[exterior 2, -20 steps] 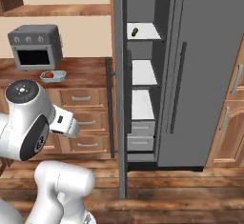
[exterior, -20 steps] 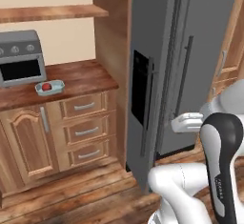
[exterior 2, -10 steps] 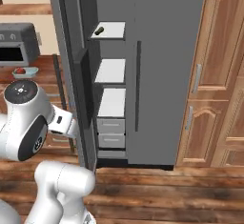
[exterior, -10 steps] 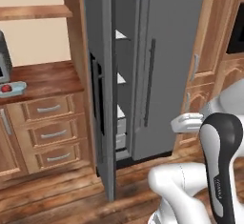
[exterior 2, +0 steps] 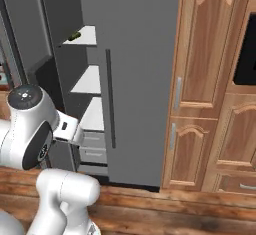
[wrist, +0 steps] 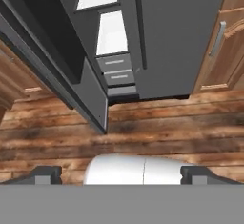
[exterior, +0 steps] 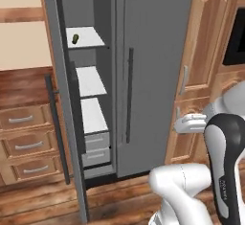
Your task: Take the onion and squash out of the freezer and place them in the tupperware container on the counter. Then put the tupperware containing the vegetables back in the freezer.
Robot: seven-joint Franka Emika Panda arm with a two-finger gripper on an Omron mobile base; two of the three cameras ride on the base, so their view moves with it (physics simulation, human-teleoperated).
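Observation:
The freezer (exterior: pixel 91 80) stands open, its door (exterior: pixel 60 99) swung out to the left. On its top white shelf lies the squash (exterior: pixel 75 38), small and dark green, which the right base view also shows (exterior 2: pixel 74 35). Lower shelves and grey drawers (wrist: pixel 114 70) appear in the hand view. My gripper (wrist: pixel 121 174) hangs low over the plank floor, well in front of the freezer (wrist: pixel 112 32), open with nothing between its fingertips (wrist: pixel 46 174). A strip of the counter (exterior: pixel 21 85) lies at the left. The onion and the tupperware container are out of view.
The wider right fridge door (exterior: pixel 153 75) is closed, with a long dark handle (exterior: pixel 129 95). Tall wooden cabinets (exterior: pixel 201 51) stand to the right, and wooden drawers (exterior: pixel 24 142) under the counter. The open freezer door juts out over the plank floor (wrist: pixel 143 132).
The whole picture has shifted left, so the camera moved right and now faces the freezer. The toaster oven and most of the counter slid out of view. The gripper stays open.

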